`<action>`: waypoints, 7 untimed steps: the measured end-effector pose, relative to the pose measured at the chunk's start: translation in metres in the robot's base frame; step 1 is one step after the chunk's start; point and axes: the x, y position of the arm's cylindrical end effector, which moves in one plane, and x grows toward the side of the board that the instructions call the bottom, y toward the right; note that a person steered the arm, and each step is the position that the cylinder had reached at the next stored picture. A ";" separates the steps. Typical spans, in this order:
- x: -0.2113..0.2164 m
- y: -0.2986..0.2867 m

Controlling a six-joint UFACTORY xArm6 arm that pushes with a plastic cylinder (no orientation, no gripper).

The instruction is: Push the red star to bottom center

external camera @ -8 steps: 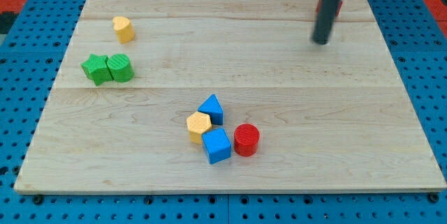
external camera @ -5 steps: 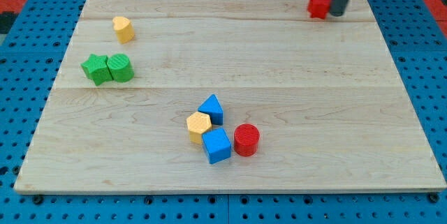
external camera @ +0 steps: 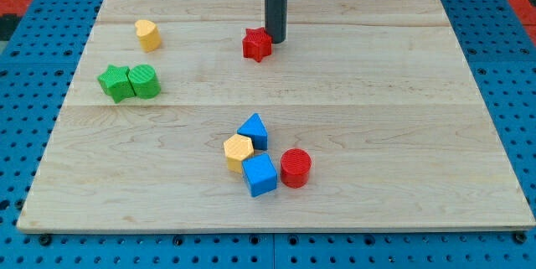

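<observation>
Red is the colour that matters: the red star (external camera: 258,44) sits in the upper middle of the wooden counter (external camera: 402,135), far from the bottom centre where it belongs, so I judge the task to be at an early stage, with nearly the whole trip down the view left to do. Only the sideways part of the trip looks done as things lie. Along the way lies a tight cluster below the middle of the counter: a blue triangular block (external camera: 253,131), a yellow hexagonal block (external camera: 238,152), a blue cube (external camera: 260,174) and a red cylinder (external camera: 295,168), all touching or nearly touching one another. A straight push downward would likely run the star into that group, so the path probably has to bend around it or stop short of it. Off toward the view's left stand a yellow block (external camera: 148,34), a green star (external camera: 114,82) and a green cylinder (external camera: 144,80), well apart from the work. As for the tool, it is a plain rod with nothing to open or close, so it grips nothing; my tip (external camera: 275,40) stands just beside the star on its right and slightly toward the view's top, touching it or very nearly so.
</observation>
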 end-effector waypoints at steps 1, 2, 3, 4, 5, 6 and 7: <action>-0.007 -0.010; 0.040 -0.043; 0.079 -0.054; 0.049 -0.053; 0.040 -0.069; 0.040 -0.105; 0.049 -0.121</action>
